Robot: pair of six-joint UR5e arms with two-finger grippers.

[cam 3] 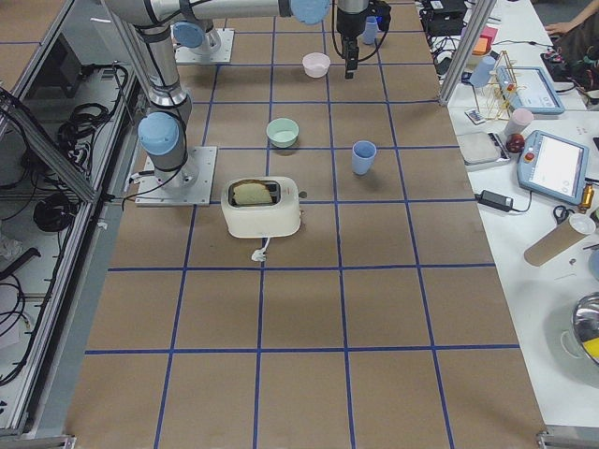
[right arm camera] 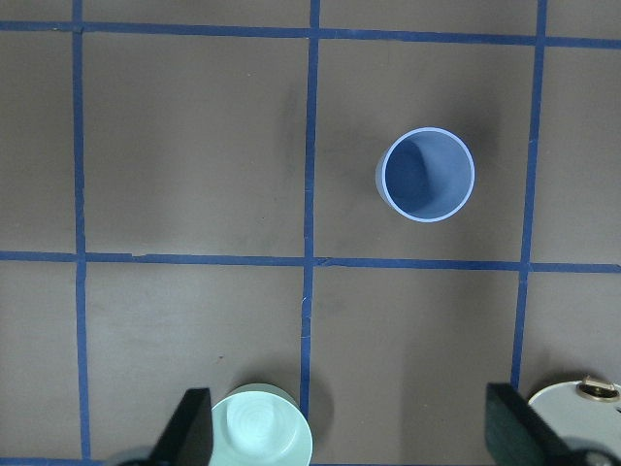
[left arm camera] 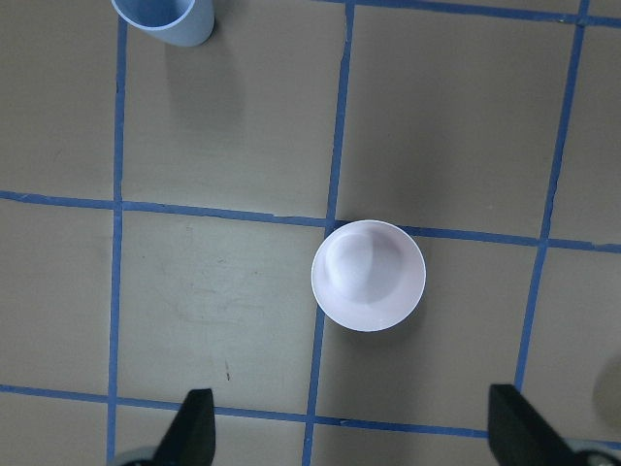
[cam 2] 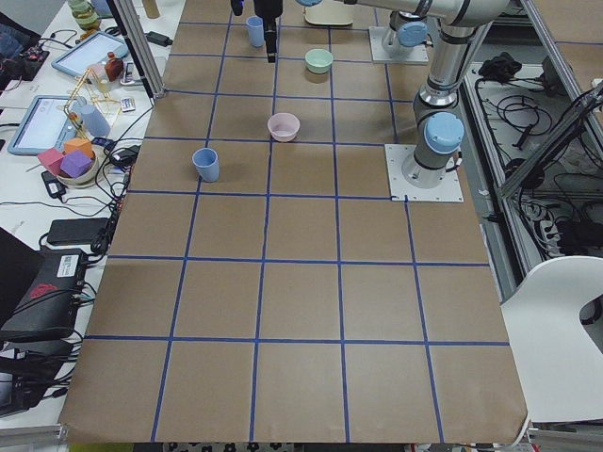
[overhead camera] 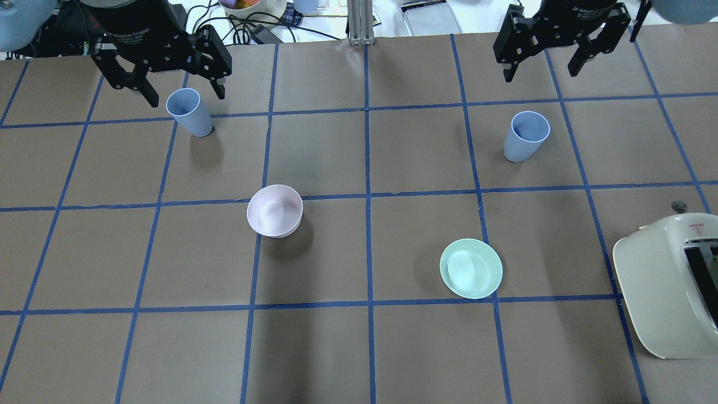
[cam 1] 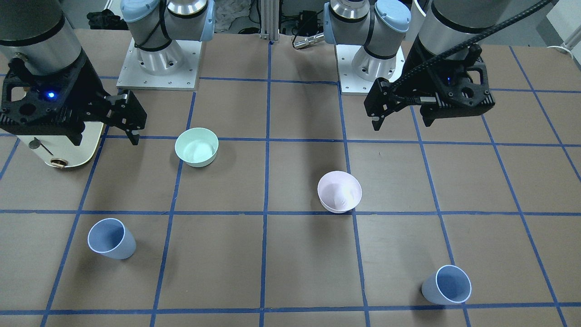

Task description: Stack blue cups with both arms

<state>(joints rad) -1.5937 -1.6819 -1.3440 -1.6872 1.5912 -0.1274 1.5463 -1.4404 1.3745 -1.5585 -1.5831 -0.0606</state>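
Observation:
Two pale blue cups stand upright on the brown table. One cup [overhead camera: 190, 112] is on my left, just in front of and below my left gripper [overhead camera: 184, 92]; it shows at the top edge of the left wrist view [left arm camera: 163, 17]. The other cup [overhead camera: 525, 136] is on my right, farther from me than my right gripper [overhead camera: 543, 70]; it also shows in the right wrist view [right arm camera: 427, 175]. Both grippers hang well above the table, open and empty. In the front-facing view the left gripper [cam 1: 401, 122] and right gripper [cam 1: 104, 136] are far from the cups [cam 1: 447, 284] [cam 1: 111, 238].
A pale pink bowl [overhead camera: 275, 210] sits left of centre, under the left wrist camera [left arm camera: 369, 275]. A mint-green bowl [overhead camera: 471, 268] sits right of centre. A cream toaster [overhead camera: 667, 292] stands at the right edge. Blue tape lines grid the table.

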